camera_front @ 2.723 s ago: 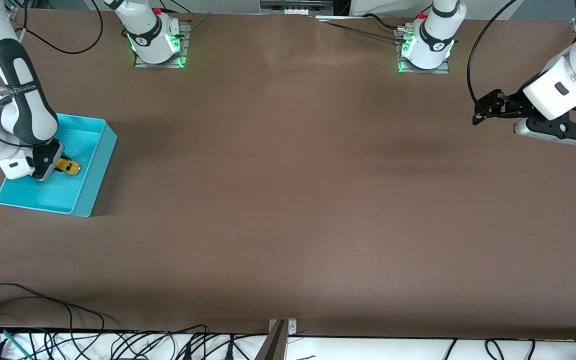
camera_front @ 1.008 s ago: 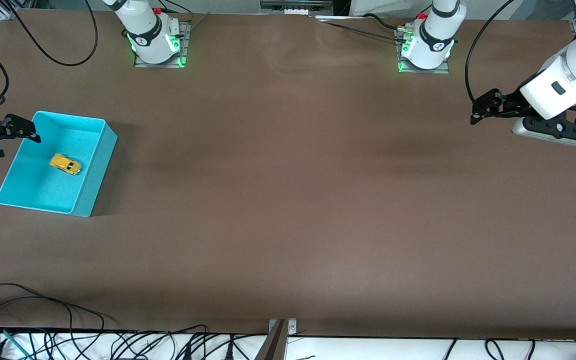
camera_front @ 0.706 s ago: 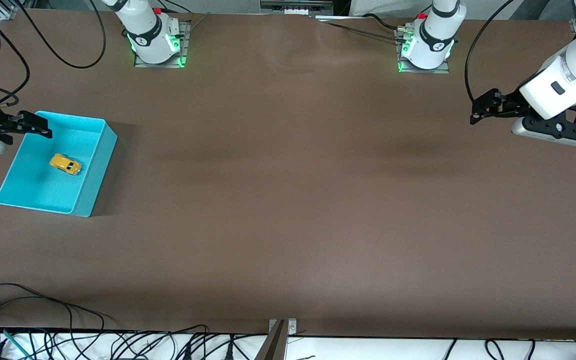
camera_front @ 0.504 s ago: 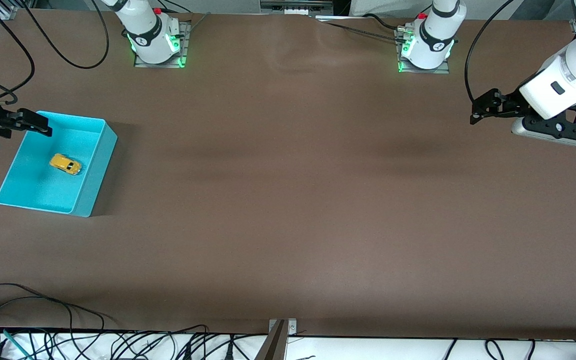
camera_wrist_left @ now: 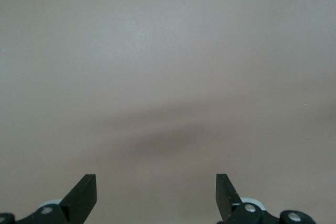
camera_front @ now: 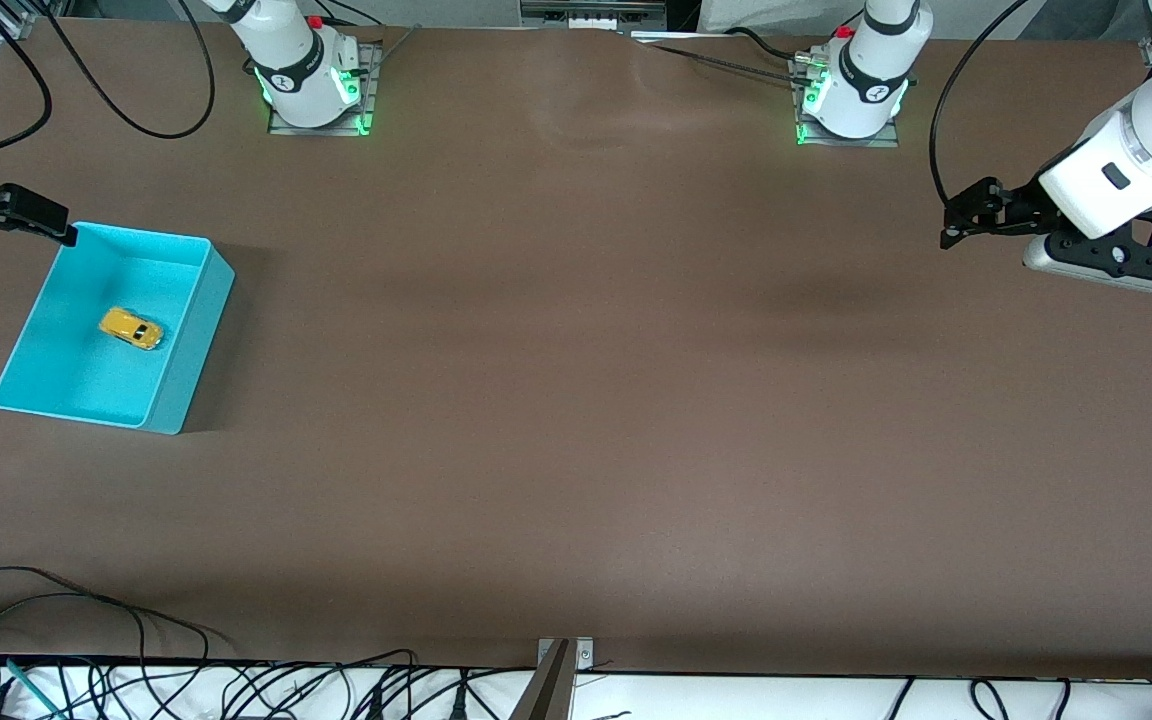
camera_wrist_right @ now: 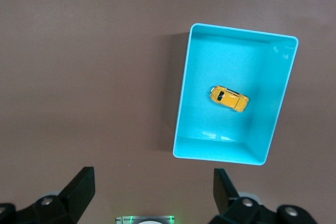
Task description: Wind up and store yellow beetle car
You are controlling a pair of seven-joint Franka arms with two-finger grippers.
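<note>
The yellow beetle car (camera_front: pixel 131 328) rests on its wheels on the floor of the turquoise bin (camera_front: pixel 191 345), at the right arm's end of the table. Nothing touches it. The right wrist view looks straight down on the car (camera_wrist_right: pixel 229 98) inside the bin (camera_wrist_right: pixel 181 108). My right gripper (camera_front: pixel 54 222) hangs open and empty over the table just off the bin's corner; its jaws (camera_wrist_right: pixel 154 182) stand wide apart. My left gripper (camera_front: pixel 958 222) waits open and empty over bare table at the left arm's end, and its own view shows the gripper (camera_wrist_left: pixel 156 187) over brown tabletop only.
Both robot bases with green lights (camera_front: pixel 311 75) (camera_front: pixel 851 90) stand along the table's edge farthest from the front camera. Loose black cables (camera_front: pixel 86 670) lie past the edge nearest that camera. Between the bin and the left gripper stretches brown tabletop (camera_front: pixel 576 400).
My right gripper, earlier down in the bin at the car, has let go, lifted out and drawn back off the bin's corner. The car stays put. The left arm has not moved.
</note>
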